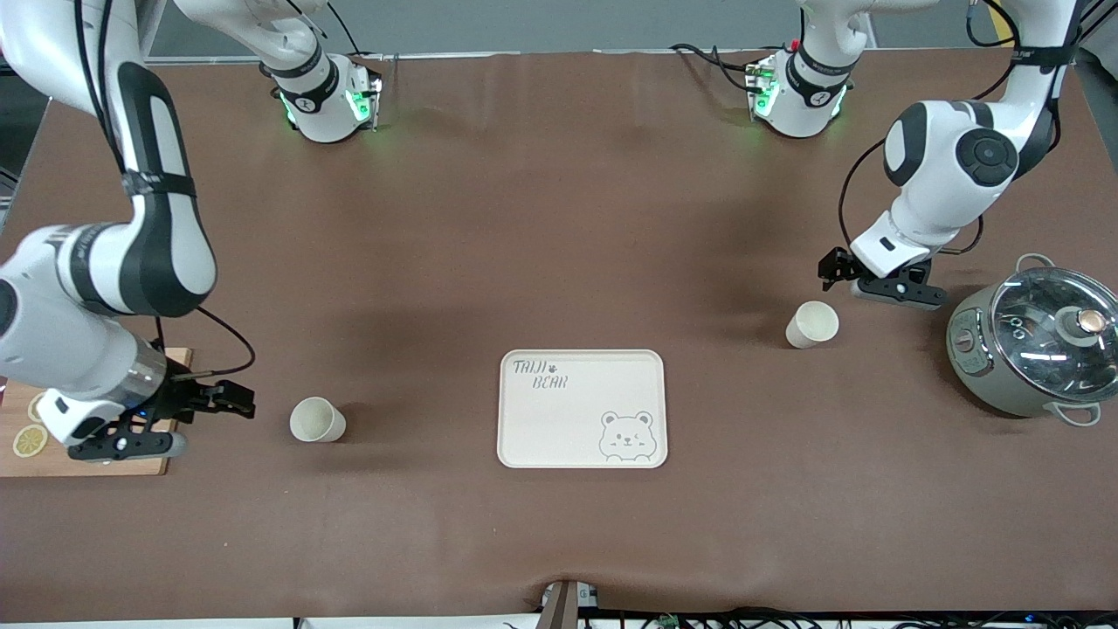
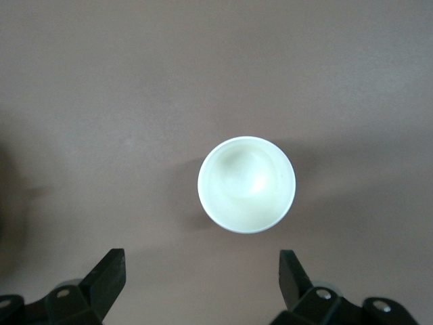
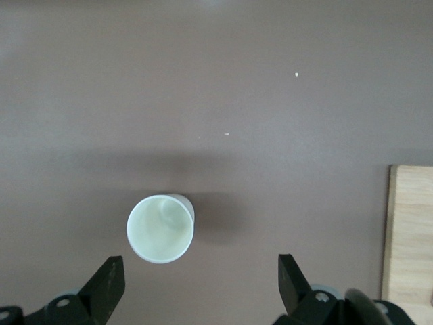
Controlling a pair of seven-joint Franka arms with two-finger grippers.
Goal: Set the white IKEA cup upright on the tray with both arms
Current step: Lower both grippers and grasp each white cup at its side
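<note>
The cream-white tray point(image 1: 559, 411) with the bear drawing lies flat in the middle of the table. One white cup point(image 1: 317, 419) stands toward the right arm's end, its mouth up. My right gripper point(image 1: 229, 409) hangs open well above the table, off to one side of it; in the right wrist view the cup point(image 3: 161, 229) sits off-centre ahead of the open right gripper point(image 3: 199, 265). A second white cup point(image 1: 811, 324) stands toward the left arm's end. My left gripper point(image 1: 834, 266) hovers open close above it; in the left wrist view the cup point(image 2: 247, 184) lies ahead of the open left gripper point(image 2: 203, 261). Neither gripper holds anything.
A grey cooking pot with a glass lid point(image 1: 1039, 349) stands at the left arm's end of the table. A wooden cutting board point(image 1: 105, 463) with lemon slices point(image 1: 29, 441) lies at the right arm's end, partly under the right arm; its edge point(image 3: 413, 230) shows in the right wrist view.
</note>
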